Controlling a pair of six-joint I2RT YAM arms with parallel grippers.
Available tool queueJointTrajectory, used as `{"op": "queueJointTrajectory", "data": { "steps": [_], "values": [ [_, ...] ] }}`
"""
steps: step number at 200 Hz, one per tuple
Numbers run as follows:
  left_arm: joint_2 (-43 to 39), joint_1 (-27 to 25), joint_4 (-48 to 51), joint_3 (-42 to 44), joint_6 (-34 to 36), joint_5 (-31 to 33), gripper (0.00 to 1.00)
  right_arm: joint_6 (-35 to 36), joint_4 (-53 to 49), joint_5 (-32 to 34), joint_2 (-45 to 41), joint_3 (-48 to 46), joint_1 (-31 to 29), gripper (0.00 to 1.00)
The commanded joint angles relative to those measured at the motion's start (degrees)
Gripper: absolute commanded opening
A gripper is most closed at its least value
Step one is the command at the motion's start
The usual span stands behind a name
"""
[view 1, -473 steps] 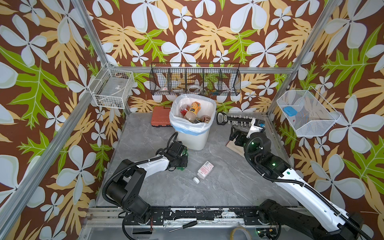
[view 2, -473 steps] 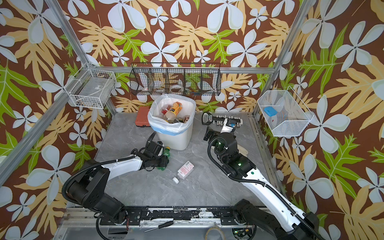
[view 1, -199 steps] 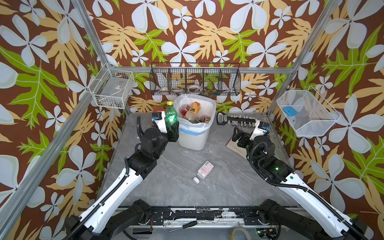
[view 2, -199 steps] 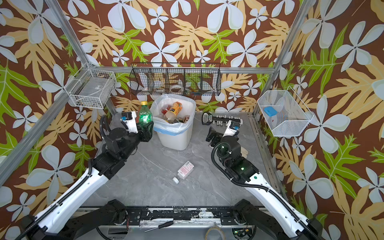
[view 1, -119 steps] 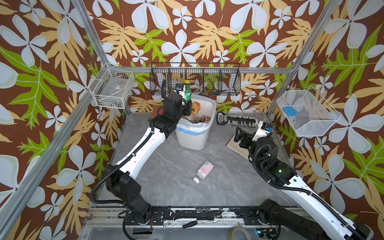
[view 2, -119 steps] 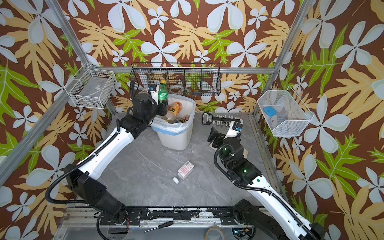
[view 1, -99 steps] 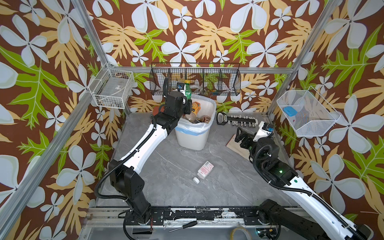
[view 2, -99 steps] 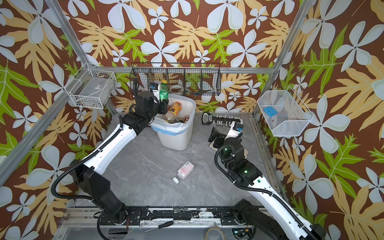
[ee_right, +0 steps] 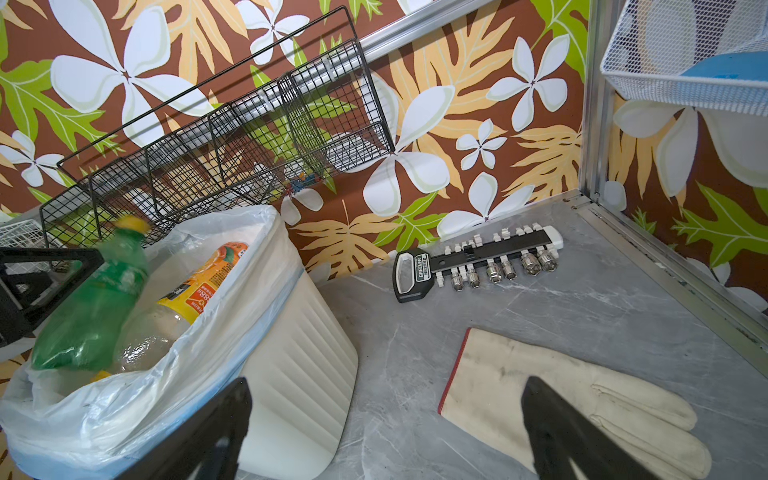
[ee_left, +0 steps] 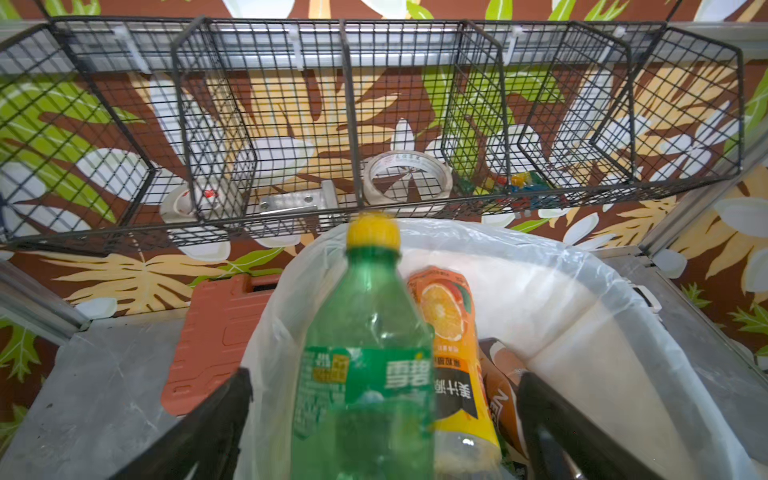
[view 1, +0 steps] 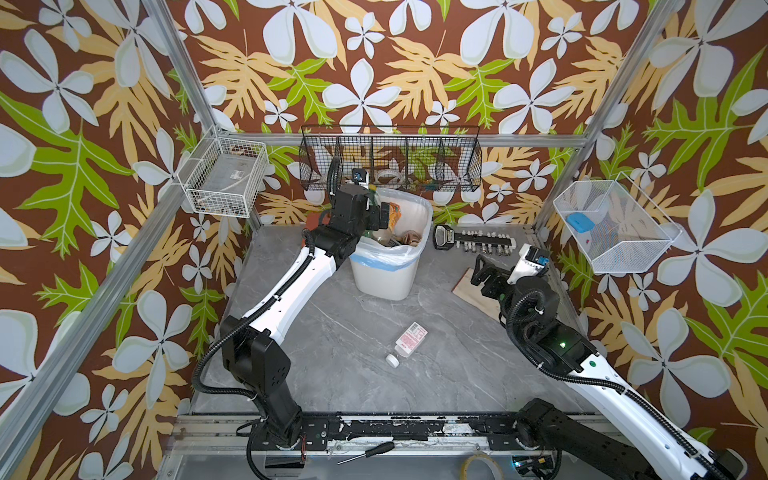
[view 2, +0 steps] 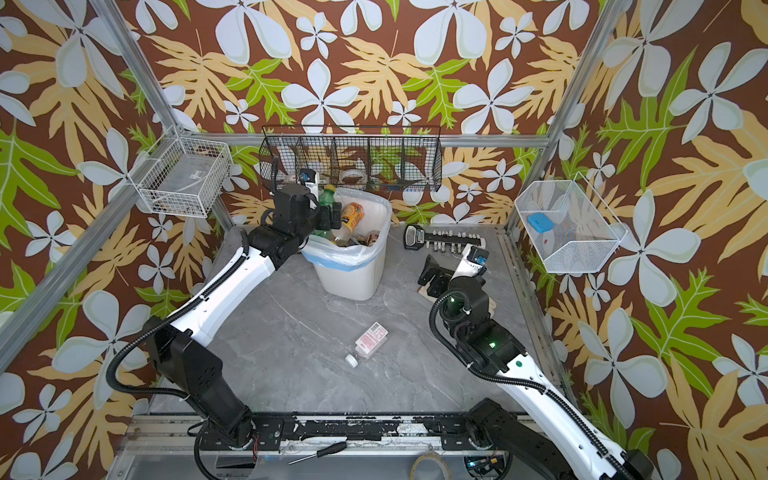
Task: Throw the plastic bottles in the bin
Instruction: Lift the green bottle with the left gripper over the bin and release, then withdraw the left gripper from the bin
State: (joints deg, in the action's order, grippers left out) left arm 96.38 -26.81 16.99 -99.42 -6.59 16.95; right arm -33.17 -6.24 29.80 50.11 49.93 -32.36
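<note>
My left gripper (ee_left: 384, 376) hangs open over the near-left rim of the white bin (view 1: 386, 274). A green bottle with a yellow cap (ee_left: 365, 353) stands between its spread jaws with a gap on each side, and looks blurred over the bin's mouth in the right wrist view (ee_right: 91, 307). An orange-labelled bottle (view 2: 353, 214) and other bottles lie in the bin. A pink-labelled bottle with a white cap (view 1: 409, 338) lies on the table in front of the bin. My right gripper (ee_right: 386, 382) is open and empty, high over the table to the right of the bin.
A beige glove (ee_right: 561, 395) lies under my right gripper. A socket rail (view 1: 473, 241) sits behind it. An orange-red case (ee_left: 216, 340) lies left of the bin. A black wire basket (view 1: 390, 162) hangs just behind the bin, with white wire baskets (view 1: 224, 178) on the side walls.
My left arm lifted the green bottle from the table to above the bin, and its jaws have now opened off it. The right arm has hardly moved.
</note>
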Motion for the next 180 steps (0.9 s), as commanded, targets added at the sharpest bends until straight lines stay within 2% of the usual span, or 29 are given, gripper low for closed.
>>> {"op": "queueJointTrajectory", "data": {
  "steps": [1,36,75,102,131,180],
  "values": [
    [-4.29,0.0,-4.64,3.17,-1.32,0.62,1.0,-0.62,0.23,-0.41,0.55,0.48,-0.01,1.0],
    [-18.3,0.0,-18.77,17.93,-2.3,-2.95,1.0,-1.96,1.01,-1.37,0.96,-0.21,-0.01,1.0],
    [-38.06,0.08,-35.84,48.56,-7.32,-1.74,1.0,-2.61,0.7,-3.13,2.86,0.48,-0.03,1.0],
    [-48.71,0.24,-39.34,65.96,-12.98,0.9,1.0,-4.81,1.4,-4.68,3.66,-1.16,0.01,1.0],
    [-53.84,0.35,-36.03,69.7,-15.16,1.65,1.0,-5.81,0.71,-5.69,4.75,-0.98,-0.01,1.0],
    [-52.96,0.35,-34.66,67.95,-14.49,1.51,1.0,-9.95,-0.67,-8.82,6.38,-1.45,-0.07,0.99]
  ]
}}
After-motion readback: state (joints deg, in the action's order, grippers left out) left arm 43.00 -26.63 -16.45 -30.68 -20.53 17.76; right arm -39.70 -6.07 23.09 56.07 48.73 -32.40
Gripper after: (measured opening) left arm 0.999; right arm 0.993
